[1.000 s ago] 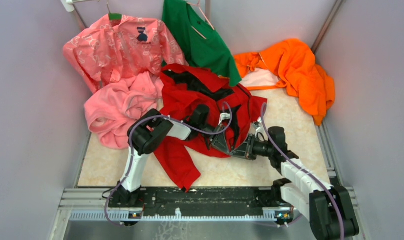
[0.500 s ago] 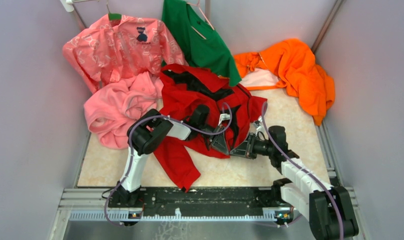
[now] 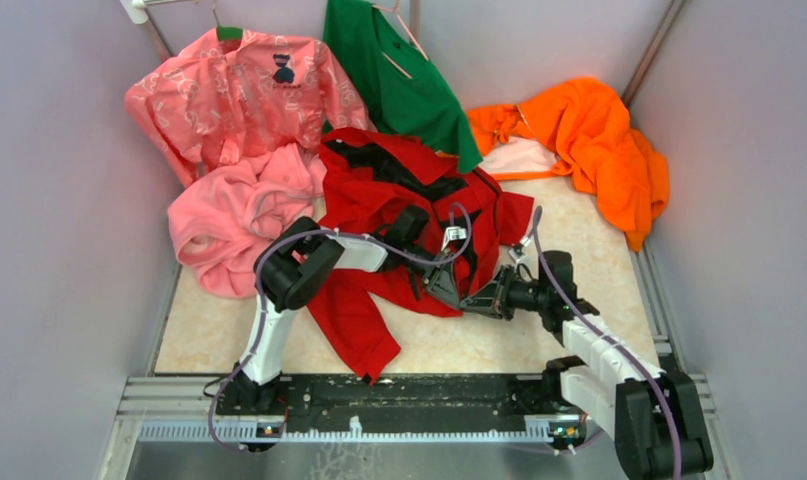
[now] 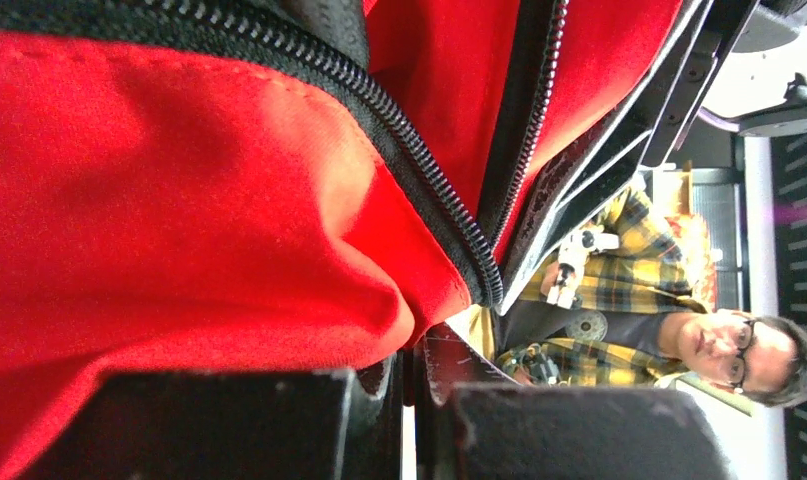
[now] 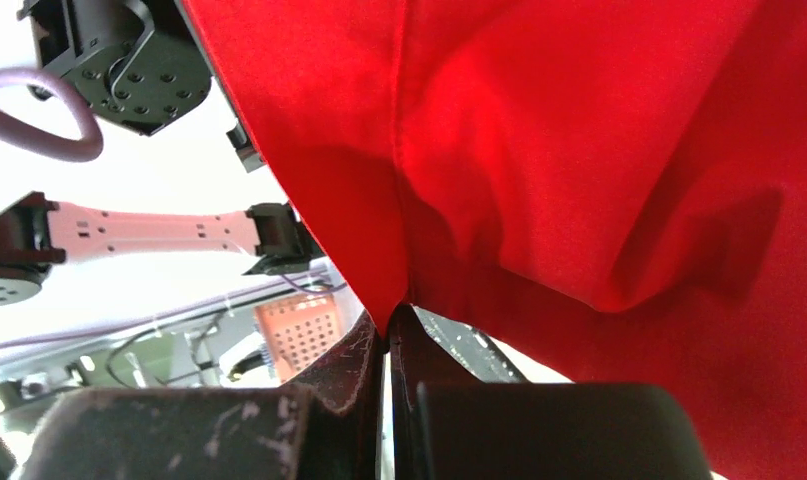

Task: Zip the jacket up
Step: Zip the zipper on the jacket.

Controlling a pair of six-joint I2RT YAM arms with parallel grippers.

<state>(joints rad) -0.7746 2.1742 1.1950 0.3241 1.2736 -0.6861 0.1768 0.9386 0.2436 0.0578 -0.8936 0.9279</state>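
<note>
Red jacket (image 4: 179,200) cloth fills most of the view. A dark zipper (image 4: 409,170) runs from the upper left down towards the centre. There it meets a second line of teeth (image 4: 529,110) that comes down from the top edge. Just below that meeting point, the left gripper (image 4: 411,350) pinches a fold of the red cloth, its jaws nearly together. Black bars (image 4: 669,90) slant across the upper right. Behind them, at lower right, is a person (image 4: 679,340) in a plaid shirt and glasses.
</note>
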